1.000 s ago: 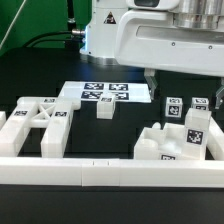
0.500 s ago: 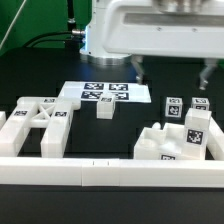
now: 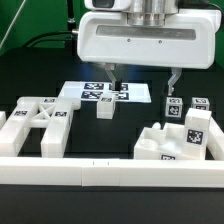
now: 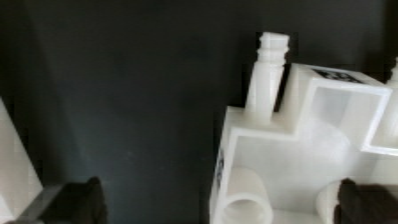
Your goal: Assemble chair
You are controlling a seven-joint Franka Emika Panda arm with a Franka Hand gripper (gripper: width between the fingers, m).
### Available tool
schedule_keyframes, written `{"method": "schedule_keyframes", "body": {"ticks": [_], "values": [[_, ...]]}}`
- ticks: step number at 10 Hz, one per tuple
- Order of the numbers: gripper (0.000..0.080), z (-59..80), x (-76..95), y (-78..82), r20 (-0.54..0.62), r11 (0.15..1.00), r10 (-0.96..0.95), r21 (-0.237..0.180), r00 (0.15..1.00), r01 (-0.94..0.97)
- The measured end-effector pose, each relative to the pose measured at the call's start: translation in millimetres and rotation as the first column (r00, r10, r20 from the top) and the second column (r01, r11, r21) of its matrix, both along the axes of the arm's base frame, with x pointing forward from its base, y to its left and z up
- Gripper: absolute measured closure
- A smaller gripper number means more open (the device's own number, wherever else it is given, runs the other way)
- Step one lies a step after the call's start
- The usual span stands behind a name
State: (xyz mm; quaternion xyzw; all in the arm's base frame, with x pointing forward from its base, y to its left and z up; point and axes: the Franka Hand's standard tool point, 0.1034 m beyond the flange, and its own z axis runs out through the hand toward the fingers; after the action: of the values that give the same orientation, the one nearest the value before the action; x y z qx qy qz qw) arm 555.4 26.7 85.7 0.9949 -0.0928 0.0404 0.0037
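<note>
Loose white chair parts lie on the black table. A frame piece with triangular cut-outs sits at the exterior view's left. A small tagged cube stands in front of the marker board. A blocky notched slab and upright tagged legs sit at the exterior view's right. My gripper hangs open above the table between the cube and the legs, holding nothing. In the wrist view a white part with a peg and a tag lies below the open gripper, between the dark fingertips.
A long white border rail runs along the front, with another rail at the exterior view's right edge. The arm's large white body hangs over the back of the scene. A white sliver shows at the wrist view's edge.
The gripper has travelled toward the exterior view's left, from over the legs to above the gap by the marker board. Its jaws stayed open. No part has moved.
</note>
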Motion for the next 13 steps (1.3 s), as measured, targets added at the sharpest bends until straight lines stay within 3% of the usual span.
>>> {"method": "schedule_keyframes", "body": {"ticks": [2,5,6,9,13], "values": [[0.0151,-3.3,-8.1,-12.0,-0.007,0.998,-0.055,0.02,0.998,0.055],[0.0151,-33.0,-48.9,-52.0,-0.027,0.998,-0.055,0.02,0.998,0.055],[0.0151,-41.4,-56.9,-56.2,-0.018,0.999,-0.051,0.006,0.999,0.051],[0.0151,-39.6,-55.1,-52.2,-0.055,0.999,-0.047,0.021,0.997,0.048],[0.0151,-46.4,-69.5,-58.1,-0.281,0.996,0.048,0.088,0.958,-0.024]]}}
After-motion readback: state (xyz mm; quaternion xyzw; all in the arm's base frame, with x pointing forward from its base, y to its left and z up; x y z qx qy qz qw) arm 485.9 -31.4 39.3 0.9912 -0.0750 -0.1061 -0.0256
